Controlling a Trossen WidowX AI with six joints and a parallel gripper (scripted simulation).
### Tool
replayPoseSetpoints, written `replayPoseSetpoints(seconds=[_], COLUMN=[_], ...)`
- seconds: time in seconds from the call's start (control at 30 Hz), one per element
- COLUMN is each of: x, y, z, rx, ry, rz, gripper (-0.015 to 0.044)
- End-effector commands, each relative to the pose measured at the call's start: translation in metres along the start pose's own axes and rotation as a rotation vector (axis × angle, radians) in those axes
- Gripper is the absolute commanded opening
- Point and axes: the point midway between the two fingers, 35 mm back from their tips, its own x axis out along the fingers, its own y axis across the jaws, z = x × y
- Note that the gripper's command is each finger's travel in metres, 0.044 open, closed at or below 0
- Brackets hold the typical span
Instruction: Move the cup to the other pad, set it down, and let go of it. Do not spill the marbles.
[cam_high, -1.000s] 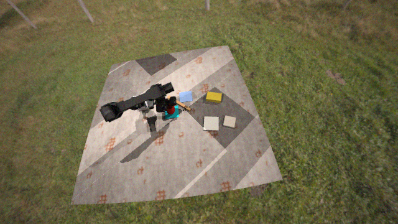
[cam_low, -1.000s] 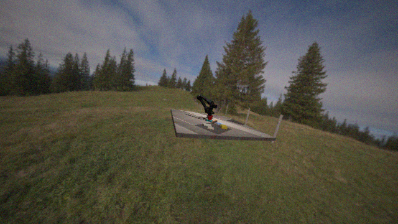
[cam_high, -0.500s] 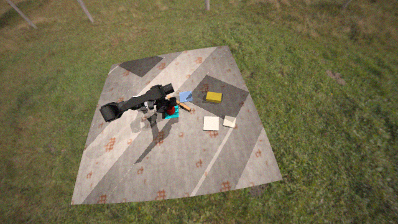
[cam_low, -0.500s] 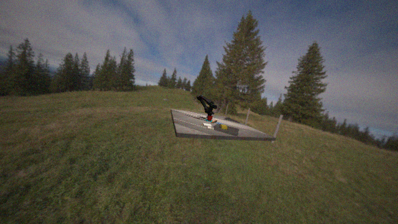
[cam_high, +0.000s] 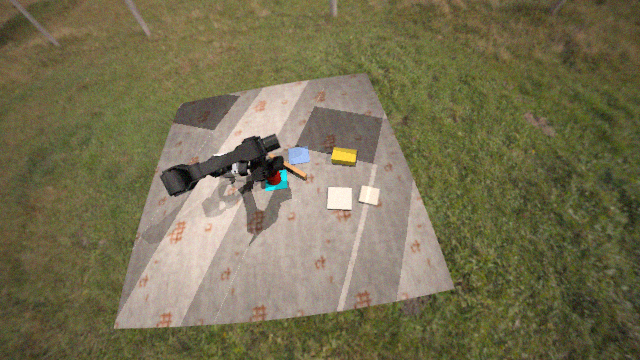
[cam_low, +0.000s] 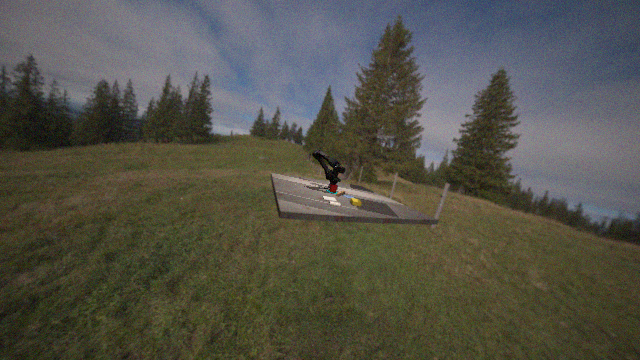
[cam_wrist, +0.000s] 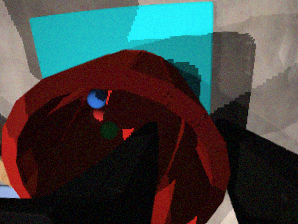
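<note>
On the cyan pad: one red, faceted, open-topped cup (cam_high: 274, 178) (cam_low: 333, 188) (cam_wrist: 130, 70), placed over the flat cyan square pad (cam_high: 278, 187) (cam_low: 330, 192) (cam_wrist: 170, 22).
Cup contents: three marbles in sight, one blue marble (cam_wrist: 96, 98), one red marble (cam_wrist: 98, 115) and one dark green marble (cam_wrist: 108, 131), all inside the wall.
Hand: my black parallel-jaw gripper (cam_high: 274, 166) (cam_low: 333, 183) (cam_wrist: 186, 131), partly open, one finger reaching inside the cup and the other outside, with the wall between them; I have no firm grip on it.
Arm: my black jointed arm (cam_high: 220, 164) (cam_low: 326, 160), bent above the cup.
Blue pad: one flat, light blue square (cam_high: 298, 155), near the cyan one.
Stick: one orange-brown bar (cam_high: 296, 170) (cam_low: 341, 193), lying slantwise near both pads.
Block: one yellow oblong block (cam_high: 344, 156) (cam_low: 355, 202), well apart from the cup.
Pale squares: one larger white flat square (cam_high: 339, 198) (cam_low: 329, 199) and one smaller cream flat square (cam_high: 369, 195) (cam_low: 335, 203), side by side, apart.
Support: one grey patterned slab (cam_high: 300, 280) (cam_low: 357, 219) (cam_wrist: 275, 60), bearing rust-coloured marks.
Surroundings: grass (cam_high: 500, 225) (cam_low: 200, 275) around the slab.
</note>
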Motion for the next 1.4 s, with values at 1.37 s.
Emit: replayPoseSetpoints(seconds=[1.37], x=[-0.049], y=[-0.003], z=[-0.001], rx=[-0.005], ry=[-0.002], rz=[0.001], gripper=[0.0128])
